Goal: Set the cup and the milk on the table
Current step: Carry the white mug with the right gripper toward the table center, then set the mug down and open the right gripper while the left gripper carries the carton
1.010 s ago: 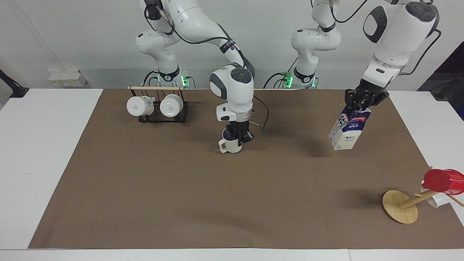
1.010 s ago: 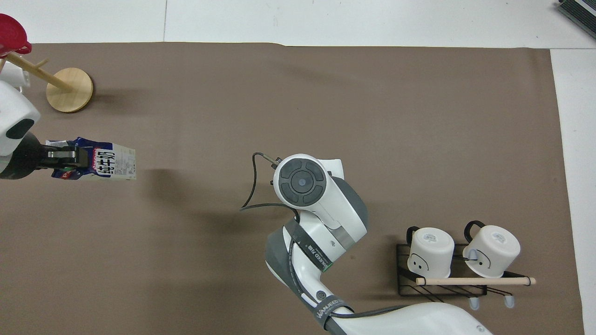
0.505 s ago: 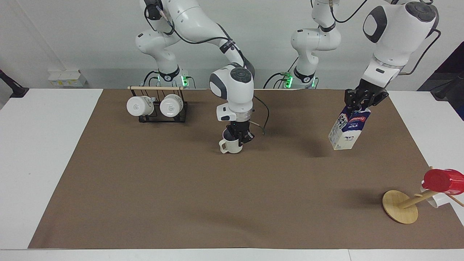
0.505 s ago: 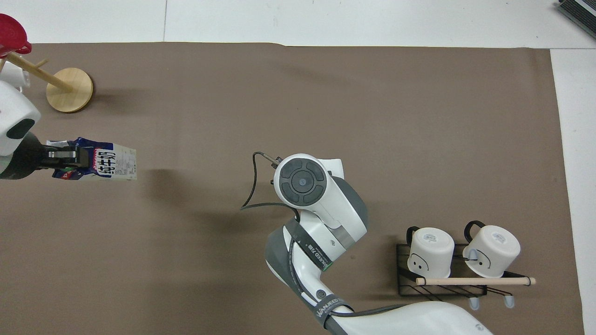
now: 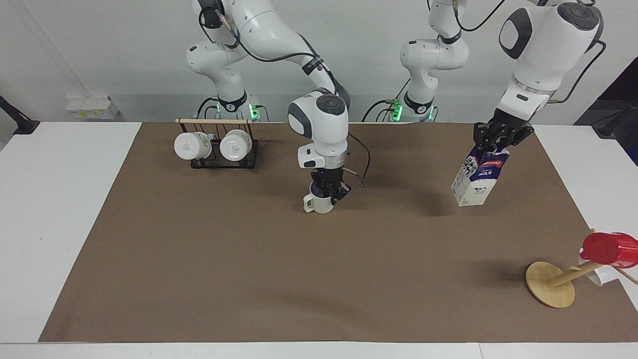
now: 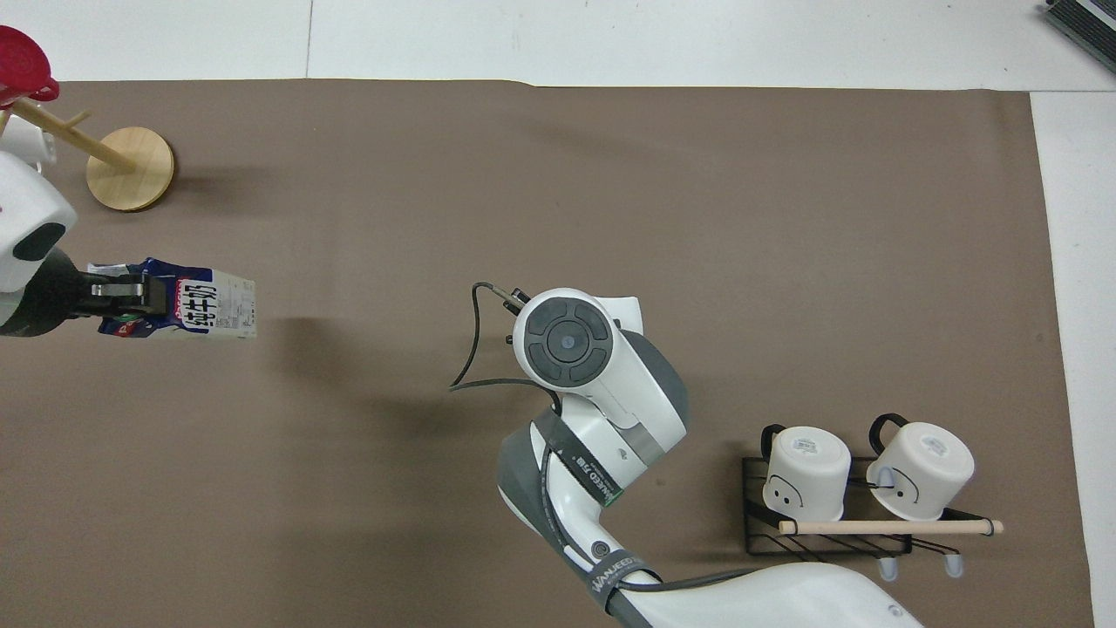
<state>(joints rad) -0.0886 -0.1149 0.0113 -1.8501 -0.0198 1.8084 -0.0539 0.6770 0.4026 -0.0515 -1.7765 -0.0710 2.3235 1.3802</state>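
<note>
The cream cup (image 5: 317,203) is upright with its handle toward the right arm's end, low over or on the brown mat of the table (image 5: 249,259); I cannot tell if it touches. My right gripper (image 5: 327,192) is opening at its rim from above. In the overhead view the right wrist (image 6: 567,340) hides the cup and the fingers. My left gripper (image 5: 493,148) is shut on the top of the milk carton (image 5: 478,179), which hangs tilted in the air over the mat toward the left arm's end. Both also show in the overhead view: the gripper (image 6: 131,295) and the milk (image 6: 214,303).
A black wire rack (image 5: 217,147) with two white mugs stands near the robots toward the right arm's end; it shows in the overhead view too (image 6: 859,488). A wooden stand (image 5: 550,284) with a red cup (image 5: 608,248) leans at the mat's edge, farther from the robots than the milk.
My right gripper has begun to open at the cup's rim. The milk has barely moved in my left gripper.
</note>
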